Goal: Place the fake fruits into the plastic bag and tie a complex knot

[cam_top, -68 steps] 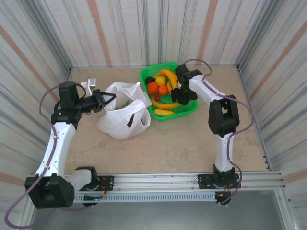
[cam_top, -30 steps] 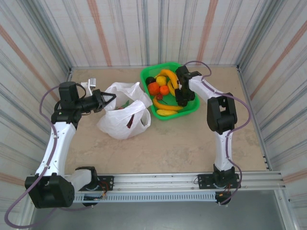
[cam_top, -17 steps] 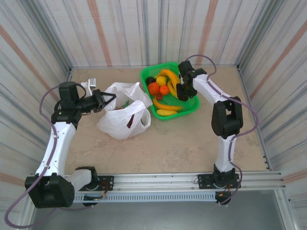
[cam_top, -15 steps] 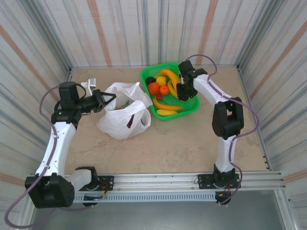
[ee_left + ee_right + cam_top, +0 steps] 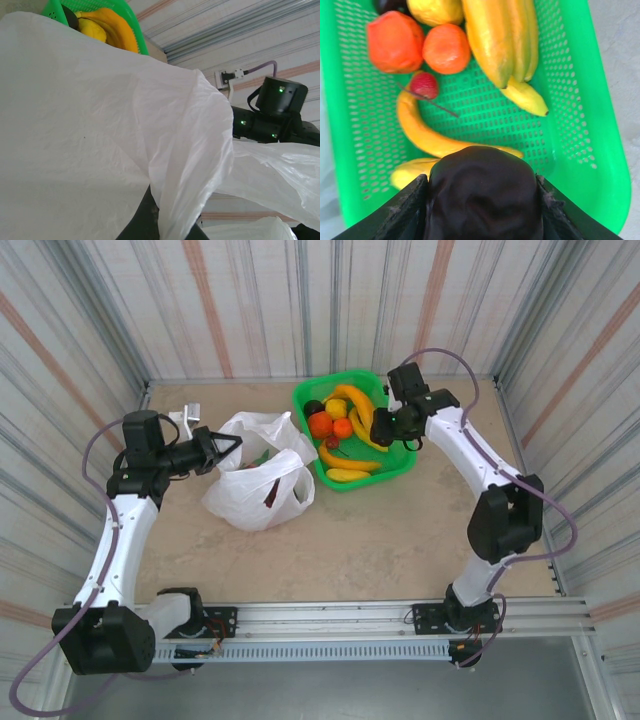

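The white plastic bag (image 5: 258,485) lies left of centre with its mouth facing the green mesh basket (image 5: 398,466). My left gripper (image 5: 230,447) is shut on the bag's upper left edge; in the left wrist view the film (image 5: 100,125) drapes over the jaws. A dark red piece (image 5: 272,492) shows through the bag. My right gripper (image 5: 392,426) hangs over the basket's right side, shut on a dark purple fruit (image 5: 482,165) that sits between its fingers (image 5: 409,207). Below it lie bananas (image 5: 497,35), two orange fruits (image 5: 395,41) and a small red one (image 5: 424,85).
Pale striped walls close in the table on three sides. A white socket block (image 5: 190,412) lies near the back left corner. The metal rail (image 5: 330,618) with both arm bases runs along the near edge. Bare tabletop (image 5: 380,530) lies in front of bag and basket.
The right arm has risen from the basket with the dark purple fruit and its elbow has swung out to the right. The left arm and the bag have not moved.
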Controlling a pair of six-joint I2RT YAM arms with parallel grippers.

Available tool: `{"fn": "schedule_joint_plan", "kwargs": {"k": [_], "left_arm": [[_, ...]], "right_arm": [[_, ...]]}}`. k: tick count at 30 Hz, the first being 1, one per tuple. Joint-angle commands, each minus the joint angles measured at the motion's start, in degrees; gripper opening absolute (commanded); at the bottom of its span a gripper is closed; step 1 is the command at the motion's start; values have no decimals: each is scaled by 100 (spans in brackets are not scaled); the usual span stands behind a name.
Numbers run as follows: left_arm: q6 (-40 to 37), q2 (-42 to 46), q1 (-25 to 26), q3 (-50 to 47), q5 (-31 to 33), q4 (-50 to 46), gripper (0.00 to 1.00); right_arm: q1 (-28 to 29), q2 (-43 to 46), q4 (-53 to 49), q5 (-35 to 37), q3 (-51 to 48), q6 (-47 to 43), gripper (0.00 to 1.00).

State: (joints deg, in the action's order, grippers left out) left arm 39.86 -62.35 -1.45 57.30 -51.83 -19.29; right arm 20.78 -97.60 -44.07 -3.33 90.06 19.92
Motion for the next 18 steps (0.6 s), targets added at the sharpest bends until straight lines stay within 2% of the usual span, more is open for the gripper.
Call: {"fn": "schedule_joint_plan", "kwargs": {"k": [1, 9, 18], "left_arm": [[-31, 72, -35, 45, -37, -14, 0], [-22, 25, -38, 27, -55, 47, 0], [-31, 7, -30, 36, -64, 56, 0]], "right_arm": [[228, 492, 256, -421, -343, 434, 54], [944, 1154, 485, -610, -713, 800, 54], [1653, 1646, 845, -1204, -1046, 1084, 54]]}}
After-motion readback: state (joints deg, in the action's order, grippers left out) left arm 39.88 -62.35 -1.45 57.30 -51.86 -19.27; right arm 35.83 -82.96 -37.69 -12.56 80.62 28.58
